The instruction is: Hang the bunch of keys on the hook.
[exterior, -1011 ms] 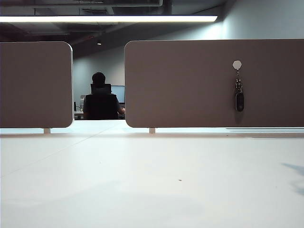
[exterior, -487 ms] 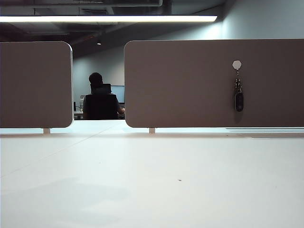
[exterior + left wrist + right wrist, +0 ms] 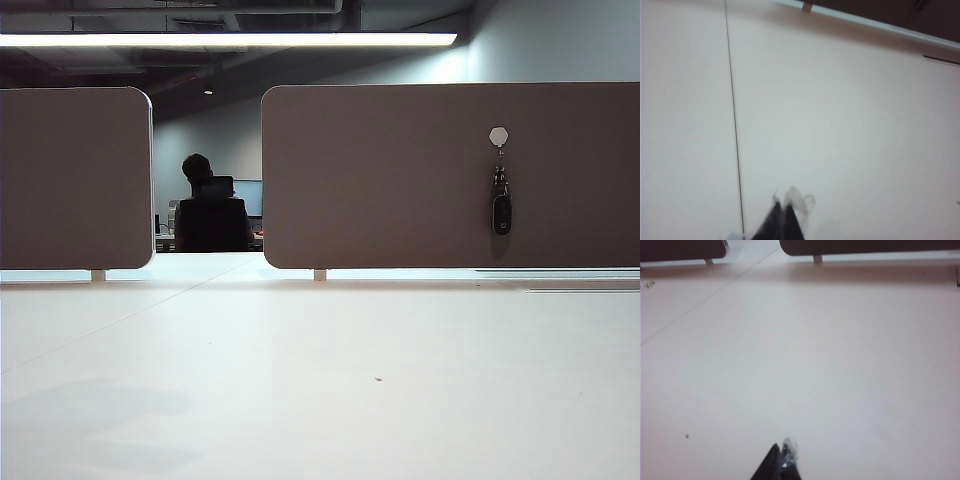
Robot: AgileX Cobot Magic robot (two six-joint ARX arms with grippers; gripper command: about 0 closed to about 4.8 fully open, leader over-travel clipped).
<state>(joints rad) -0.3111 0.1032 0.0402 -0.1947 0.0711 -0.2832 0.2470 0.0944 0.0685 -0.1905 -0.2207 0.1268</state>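
The bunch of keys hangs from the hook, a small pale hexagonal plate on the brown panel at the right of the exterior view; the black fob dangles lowest. Neither gripper shows in the exterior view. In the left wrist view my left gripper is shut with nothing in it, its dark fingers pressed together over the white table. In the right wrist view my right gripper is shut and empty too, above bare table, far from the panels.
A second brown panel stands at the left, with a gap between the two. A person sits at a desk beyond the gap. A thin seam runs along the tabletop. The panel feet rest at the table's far edge.
The arm shadow at the table's right edge has gone from the exterior view. The fob has swung slightly. The person in the background has shifted a little to the left.
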